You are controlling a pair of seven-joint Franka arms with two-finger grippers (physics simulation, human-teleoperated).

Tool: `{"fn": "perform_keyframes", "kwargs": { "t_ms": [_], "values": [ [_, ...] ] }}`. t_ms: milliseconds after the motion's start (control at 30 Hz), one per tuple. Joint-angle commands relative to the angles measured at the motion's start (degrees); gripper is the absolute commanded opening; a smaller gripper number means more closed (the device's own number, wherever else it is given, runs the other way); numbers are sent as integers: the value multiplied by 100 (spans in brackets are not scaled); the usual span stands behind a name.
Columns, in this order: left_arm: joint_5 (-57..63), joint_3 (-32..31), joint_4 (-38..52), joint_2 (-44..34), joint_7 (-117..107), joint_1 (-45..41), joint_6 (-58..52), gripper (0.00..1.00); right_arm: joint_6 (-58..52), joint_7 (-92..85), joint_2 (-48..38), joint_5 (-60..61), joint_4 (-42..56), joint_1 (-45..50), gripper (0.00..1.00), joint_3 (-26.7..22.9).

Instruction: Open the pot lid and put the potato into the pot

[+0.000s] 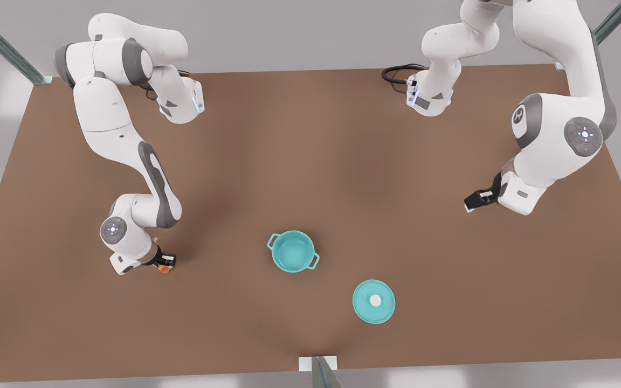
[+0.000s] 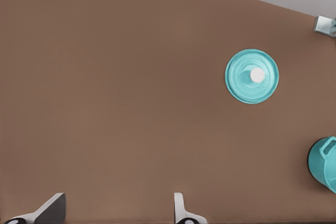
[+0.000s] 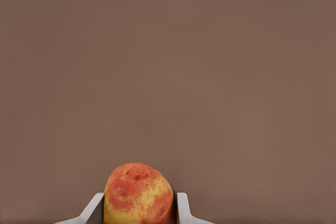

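The teal pot [image 1: 292, 251] stands uncovered at the table's middle front, empty, and its edge shows in the left wrist view [image 2: 324, 163]. The pot lid [image 1: 374, 301] [image 2: 252, 76] lies flat on the table, knob up, apart from the pot toward the front view's right. The potato [image 1: 165, 268] [image 3: 137, 195] is yellow with orange-red blotches. It sits between the fingers of my right gripper [image 1: 164, 263] [image 3: 137, 209], low over the table at the front view's left. My left gripper [image 1: 475, 200] [image 2: 116, 214] waits open at the front view's right, well away from the lid.
The brown table [image 1: 310, 161] has a black cable [image 1: 397, 73] coiled at its back edge. A small metal bracket [image 1: 318, 364] [image 2: 325, 24] sits at the front edge near the lid. Grey frame posts stand at the corners.
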Motion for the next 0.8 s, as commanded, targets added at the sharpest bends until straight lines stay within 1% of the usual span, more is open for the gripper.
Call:
{"fn": "perform_keyframes", "kwargs": {
  "t_ms": [0, 333, 400, 433, 633, 767],
  "values": [
    [-7, -5, 3, -5, 1595, -5, -58, 100, 31, -8, 9, 7, 2, -1, 61, 0],
    [81, -5, -15, 30, 1586, -13, -58, 100, 49, -8, 53, 7, 2, -1, 60, 0],
    [81, -5, -15, 65, 1586, -13, -58, 100, 49, 1, 53, 7, 2, -1, 56, 0],
    [90, -5, -15, 65, 1595, -5, -58, 100, 49, 27, 53, 7, 2, -1, 52, 0],
    [116, -5, -15, 65, 1586, -13, -67, 100, 5, 27, 1, 7, -42, -1, 52, -9],
    [125, -5, -15, 74, 1586, -13, -67, 100, -30, 36, -210, 7, -86, -1, 53, 0]
  ]
}}
